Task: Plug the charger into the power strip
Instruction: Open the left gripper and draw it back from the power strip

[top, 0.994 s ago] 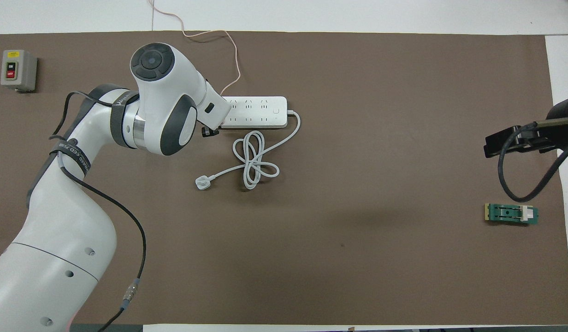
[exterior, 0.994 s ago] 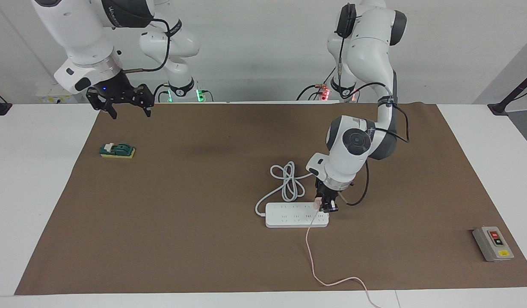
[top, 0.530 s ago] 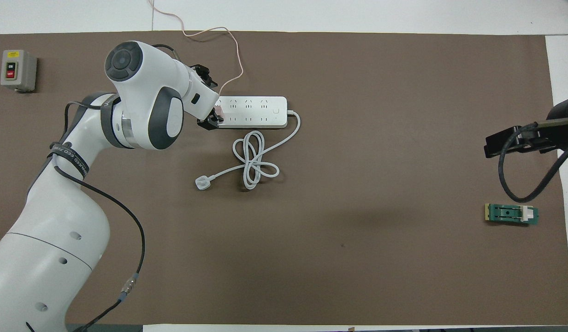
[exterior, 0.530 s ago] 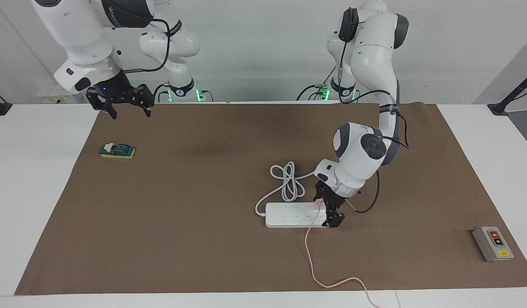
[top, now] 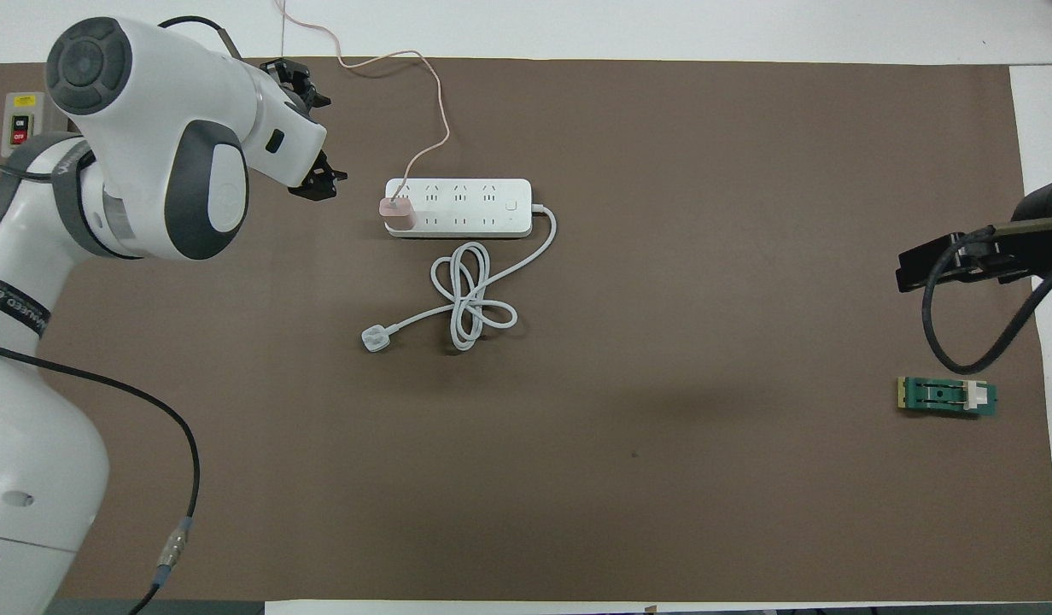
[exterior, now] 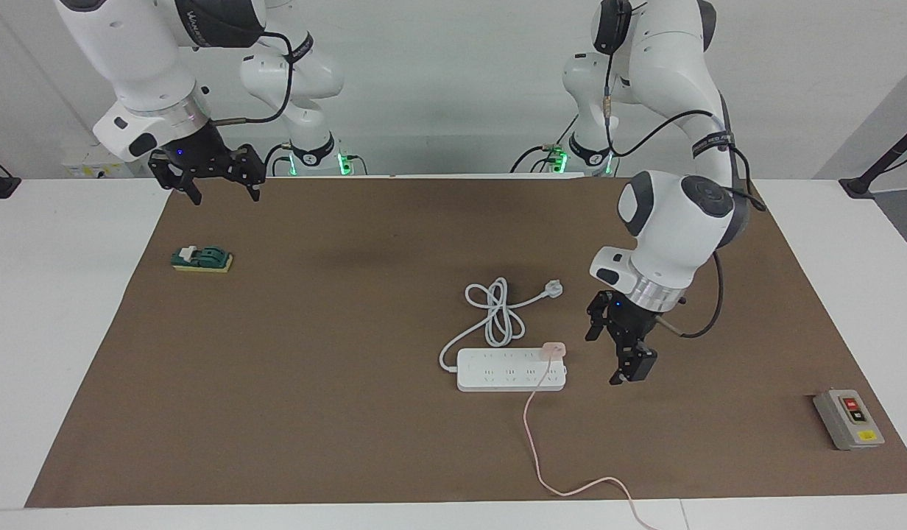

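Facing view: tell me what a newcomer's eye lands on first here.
First, the pale-pink charger sitting plugged into the white power strip at its end toward the left arm, its thin pink cable trailing off the table edge farthest from the robots. Next, the left gripper, jaws open and empty, hanging over the brown mat beside that strip.

Pink charger (exterior: 553, 347) seated in white power strip (exterior: 498, 372)

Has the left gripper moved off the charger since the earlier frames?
Yes. The left gripper, open, has moved off the charger and power strip, toward the grey switch box.
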Controlling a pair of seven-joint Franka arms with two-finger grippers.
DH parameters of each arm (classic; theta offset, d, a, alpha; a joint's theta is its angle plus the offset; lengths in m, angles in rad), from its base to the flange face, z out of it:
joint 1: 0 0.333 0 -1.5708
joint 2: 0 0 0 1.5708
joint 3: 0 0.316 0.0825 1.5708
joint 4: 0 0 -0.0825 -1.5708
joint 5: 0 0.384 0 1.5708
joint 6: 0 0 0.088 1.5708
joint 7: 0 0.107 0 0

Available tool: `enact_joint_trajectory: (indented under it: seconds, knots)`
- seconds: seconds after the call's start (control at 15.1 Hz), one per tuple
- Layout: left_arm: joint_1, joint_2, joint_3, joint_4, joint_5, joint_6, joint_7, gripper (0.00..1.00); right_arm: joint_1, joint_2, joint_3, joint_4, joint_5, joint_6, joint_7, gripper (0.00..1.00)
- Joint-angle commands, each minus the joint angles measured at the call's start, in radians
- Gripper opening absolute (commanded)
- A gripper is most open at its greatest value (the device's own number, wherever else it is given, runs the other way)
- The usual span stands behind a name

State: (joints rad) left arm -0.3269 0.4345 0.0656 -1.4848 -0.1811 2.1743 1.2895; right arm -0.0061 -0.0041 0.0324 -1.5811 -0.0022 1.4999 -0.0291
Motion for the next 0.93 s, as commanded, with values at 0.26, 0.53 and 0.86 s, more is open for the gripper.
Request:
enact_joint_trajectory:
  seconds: [0.26, 0.53, 0.86]
  knots:
    - [0.048, -0.104, 0.019, -0.012, 0.019, -0.14, -0.001, 1.0, -0.014, -0.022, 0.006, -0.027, 0.007, 0.008, -0.018, 1.0]
    - [0.08, -0.213, 0.03, -0.009, 0.015, -0.316, -0.158, 1.0, -0.017, -0.022, 0.004, -0.027, 0.007, 0.008, -0.017, 1.0]
    - [0.091, -0.338, 0.03, -0.014, 0.083, -0.487, -0.511, 1.0, -0.017, -0.022, 0.003, -0.028, 0.002, 0.011, -0.017, 1.0]
